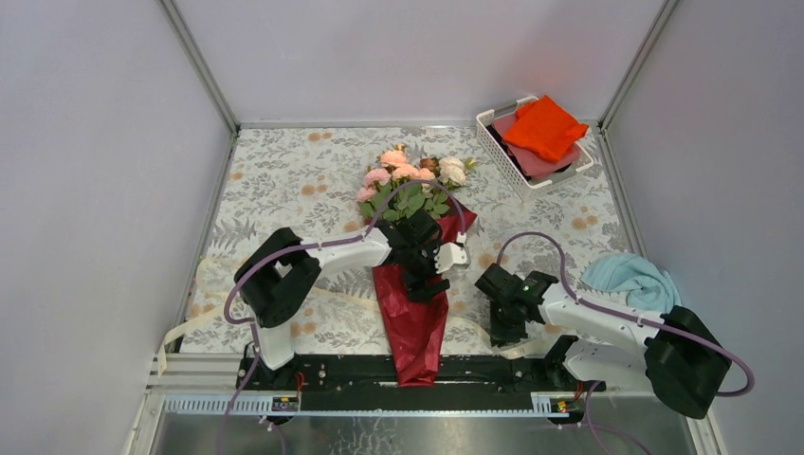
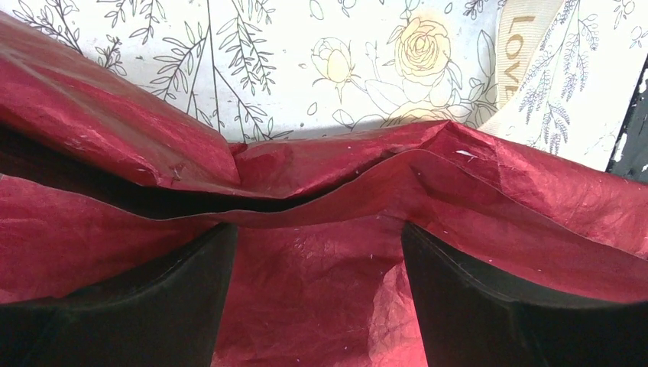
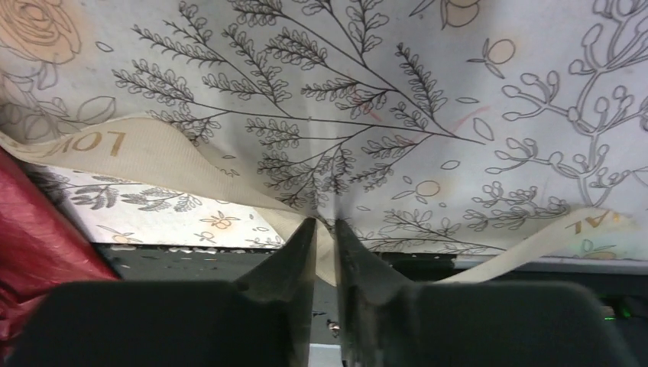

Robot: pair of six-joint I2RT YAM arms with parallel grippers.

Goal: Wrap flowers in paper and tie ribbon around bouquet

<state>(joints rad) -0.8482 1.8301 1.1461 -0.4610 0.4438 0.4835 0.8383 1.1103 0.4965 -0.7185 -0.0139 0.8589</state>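
Note:
The bouquet lies mid-table: pink and cream flowers (image 1: 412, 175) point to the far side, and the dark red paper (image 1: 412, 322) cone tapers toward the front edge. My left gripper (image 1: 424, 261) sits on the cone's neck. In the left wrist view its jaws are open wide (image 2: 317, 225), with crinkled paper (image 2: 321, 290) between and over the fingers. The cream ribbon (image 1: 204, 322) runs across the table under the cone. My right gripper (image 1: 502, 322) is right of the cone near the front edge. In the right wrist view it (image 3: 325, 222) is shut on a fold of ribbon (image 3: 145, 153).
A white basket (image 1: 493, 133) at the back right holds an orange cloth (image 1: 542, 128) over a dull pink one. A teal cloth (image 1: 630, 277) lies at the right by the right arm. A black rail (image 1: 332, 374) runs along the table's front edge.

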